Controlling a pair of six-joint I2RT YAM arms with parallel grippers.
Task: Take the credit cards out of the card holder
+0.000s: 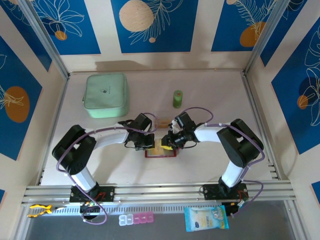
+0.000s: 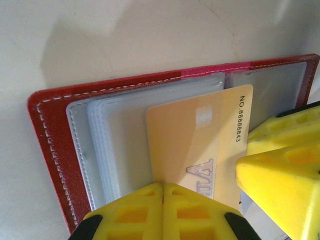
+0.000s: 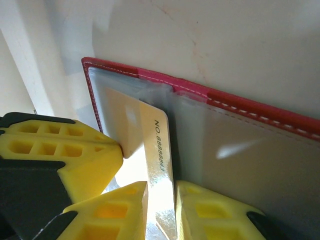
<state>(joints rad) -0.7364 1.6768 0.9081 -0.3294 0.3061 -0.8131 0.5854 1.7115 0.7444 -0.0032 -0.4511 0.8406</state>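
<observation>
On the pale table (image 1: 210, 90) the red card holder (image 2: 50, 130) lies open between the arms, the left pincer (image 2: 162, 190) closed tight over its clear pockets, the right pincer (image 3: 161, 186) closing on the edge of a beige credit card (image 2: 190, 135) partly out of a pocket.

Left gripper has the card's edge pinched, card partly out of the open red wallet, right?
No. The right wrist view shows the right gripper closing on the edge of the credit card, partly out of the open card holder. The left gripper is shut.
</observation>
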